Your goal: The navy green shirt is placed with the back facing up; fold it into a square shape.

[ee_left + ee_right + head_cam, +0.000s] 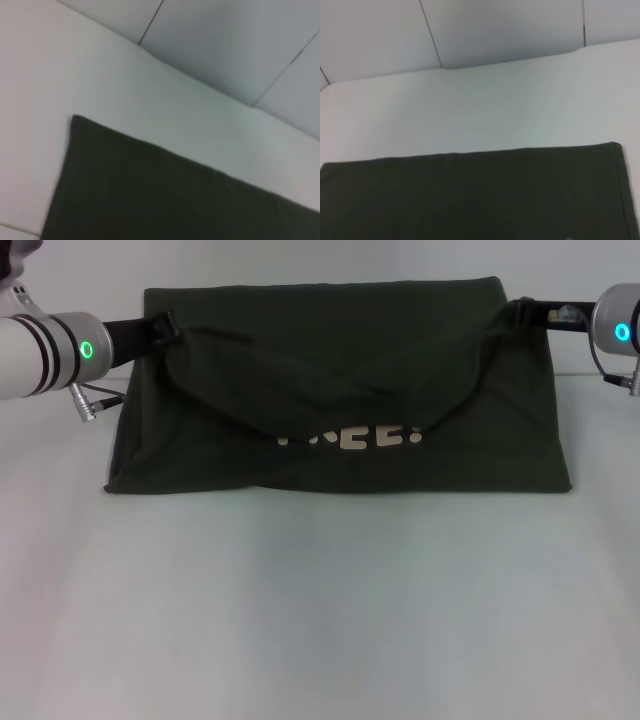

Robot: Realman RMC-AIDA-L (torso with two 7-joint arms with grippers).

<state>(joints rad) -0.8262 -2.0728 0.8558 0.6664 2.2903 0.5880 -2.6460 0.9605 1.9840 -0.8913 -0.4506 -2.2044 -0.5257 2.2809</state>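
The navy green shirt (340,370) lies across the far half of the white table (320,620). A fold of it is lifted and hangs in a sagging curve between my two grippers. Pale lettering (350,437) shows just below that curve. My left gripper (165,328) is shut on the shirt's fabric at the far left corner. My right gripper (520,312) is shut on the fabric at the far right corner. The plain dark cloth shows in the left wrist view (160,195) and in the right wrist view (470,195); neither shows any fingers.
The bare white table stretches wide in front of the shirt. A grey panelled wall (495,30) stands behind the table's far edge and also shows in the left wrist view (225,40). Cables hang from both wrists beside the shirt.
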